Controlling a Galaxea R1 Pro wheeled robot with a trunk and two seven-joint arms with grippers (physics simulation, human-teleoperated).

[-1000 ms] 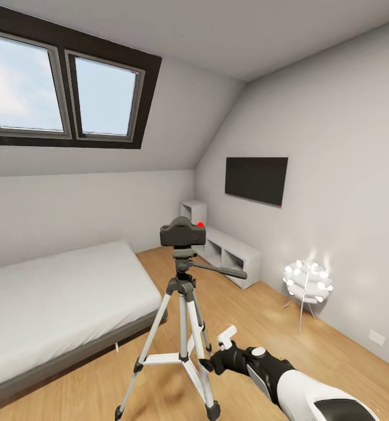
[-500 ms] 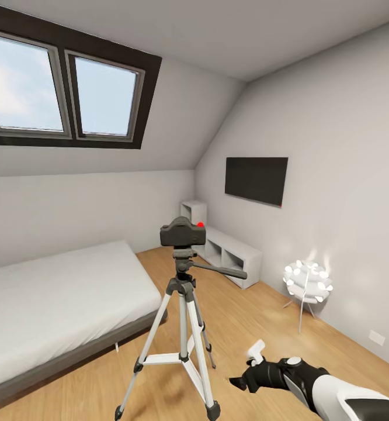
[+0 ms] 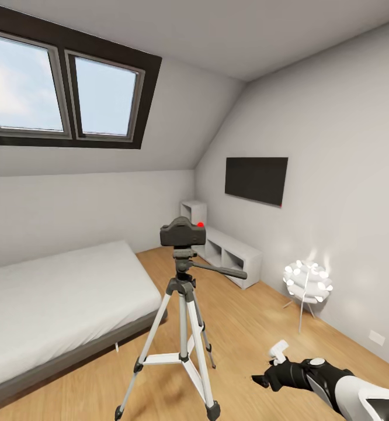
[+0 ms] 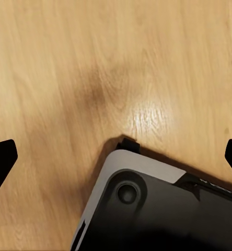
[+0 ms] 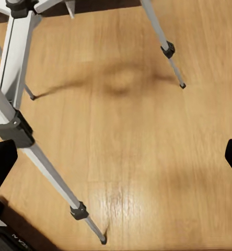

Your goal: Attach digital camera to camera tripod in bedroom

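Bedroom floor (image 3: 259, 327) lay bare; camera (image 3: 183, 233) sat on tripod (image 3: 184, 327). Right gripper (image 3: 268, 367) hung low beside it, fingers seemingly spread wide, empty; left gripper (image 4: 116, 157) likewise.

Floor (image 3: 259, 327): light wood planks, visible grain, satin finish with soft glare patches in both wrist views.

Camera tripod (image 3: 186, 327): legs of smooth silver metal, semi-gloss; joints, feet and pan head of matt black plastic.

Digital camera (image 3: 183, 233): matt black body, slightly textured look; glossy red dot on top.

Bed (image 3: 54, 304): pale grey cloth cover, matt, smooth; darker grey base.

Walls (image 3: 334, 175): pale matt paint.

Skylights (image 3: 66, 93): dark matt frames, clear glass.

Wall screen (image 3: 256, 179): flat black panel, dull sheen.

Right gripper (image 3: 269, 365): matt black housing with white plastic parts.

Robot base (image 4: 158, 209): smooth grey and black shell, low gloss.
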